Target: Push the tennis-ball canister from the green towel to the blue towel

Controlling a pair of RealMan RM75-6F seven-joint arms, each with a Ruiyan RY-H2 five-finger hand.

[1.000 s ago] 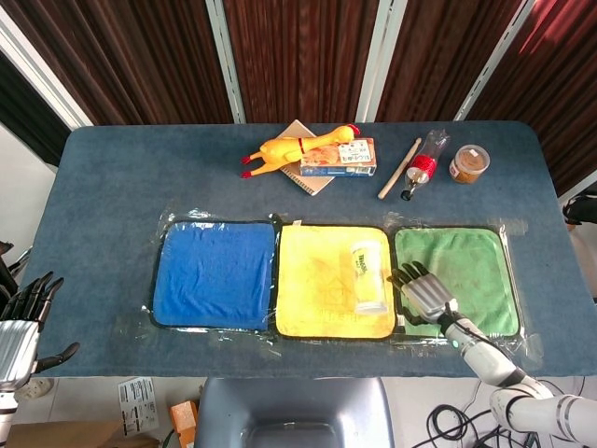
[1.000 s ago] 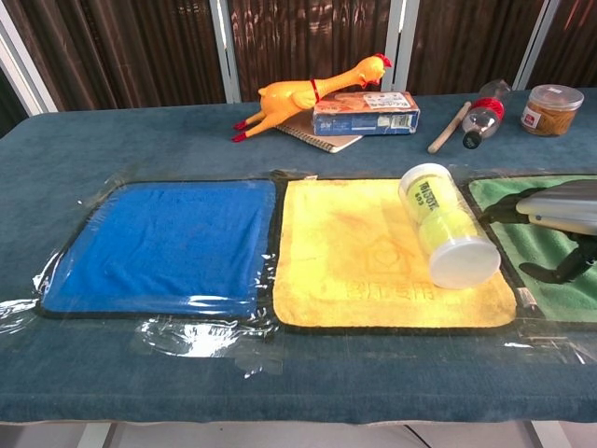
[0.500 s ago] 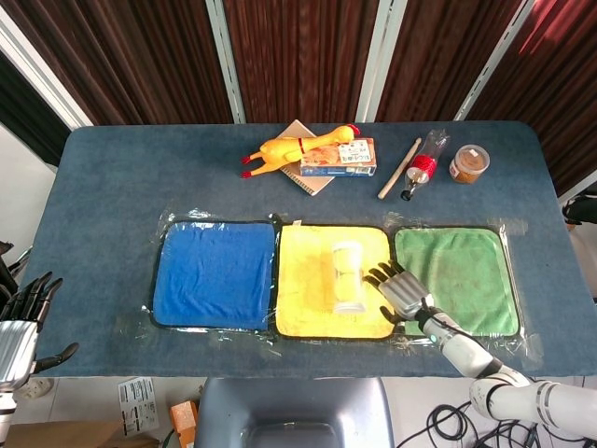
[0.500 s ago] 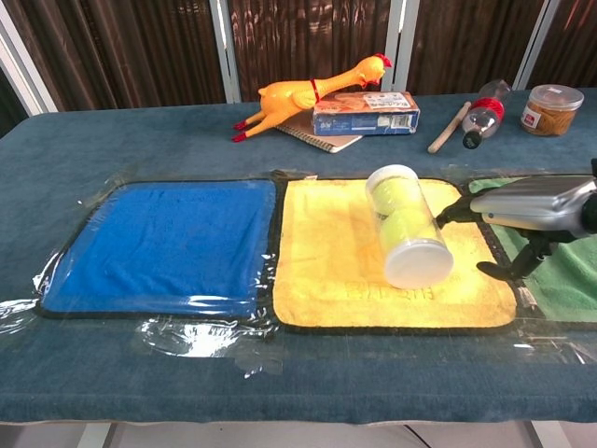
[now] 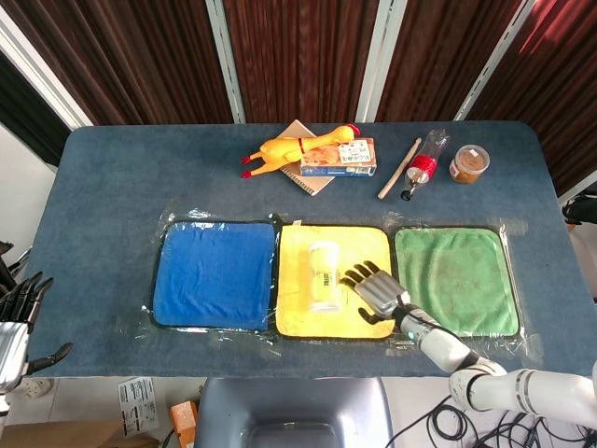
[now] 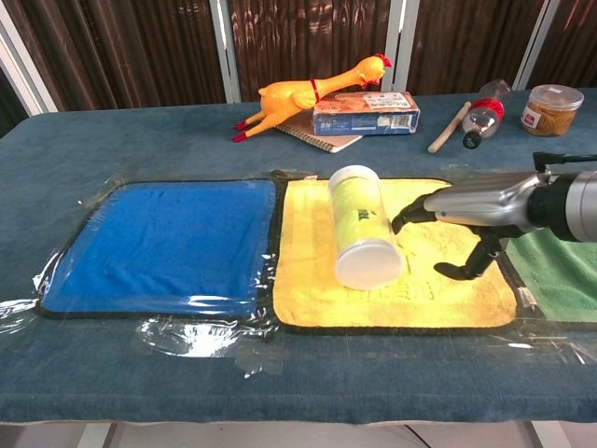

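The tennis-ball canister (image 5: 324, 273) (image 6: 358, 225), clear with a white lid and yellow-green balls inside, lies on its side on the yellow towel (image 5: 303, 317) (image 6: 315, 299), left of that towel's middle. My right hand (image 5: 374, 290) (image 6: 471, 206) is flat with fingers spread, just right of the canister, fingertips touching its side; it holds nothing. The blue towel (image 5: 214, 273) (image 6: 164, 244) lies to the left, the green towel (image 5: 456, 277) (image 6: 562, 285) to the right. My left hand (image 5: 16, 322) hangs open off the table's left edge.
Along the table's far side lie a rubber chicken (image 5: 294, 149) (image 6: 306, 92), a box (image 5: 339, 159) on a notebook, a wooden stick (image 5: 399, 169), a bottle (image 5: 423, 165) and a jar (image 5: 468, 163). Wrinkled clear film surrounds the towels.
The canister has rolled left across the yellow towel from its right edge to left of centre. My right hand followed it leftward off the green towel.
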